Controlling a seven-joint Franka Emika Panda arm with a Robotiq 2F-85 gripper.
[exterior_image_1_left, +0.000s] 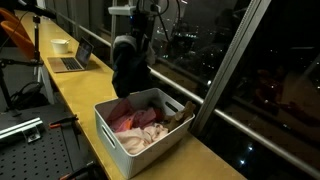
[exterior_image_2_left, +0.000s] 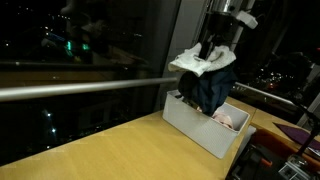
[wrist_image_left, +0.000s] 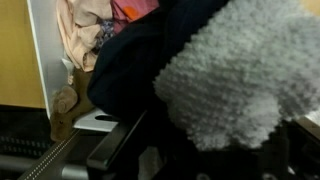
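My gripper hangs above a white bin on the wooden counter, and it is shut on a bundle of cloth. The bundle is a dark navy garment that dangles down to the bin's rim, with a pale grey fluffy towel bunched on top. The garment shows as a dark mass below the gripper. In the wrist view the fluffy towel and the navy garment hide the fingers. Pink and beige clothes lie in the bin.
A laptop and a white cup stand further back along the counter, near an orange chair. A slanted window post and dark glass run right beside the bin. A metal rail crosses the window.
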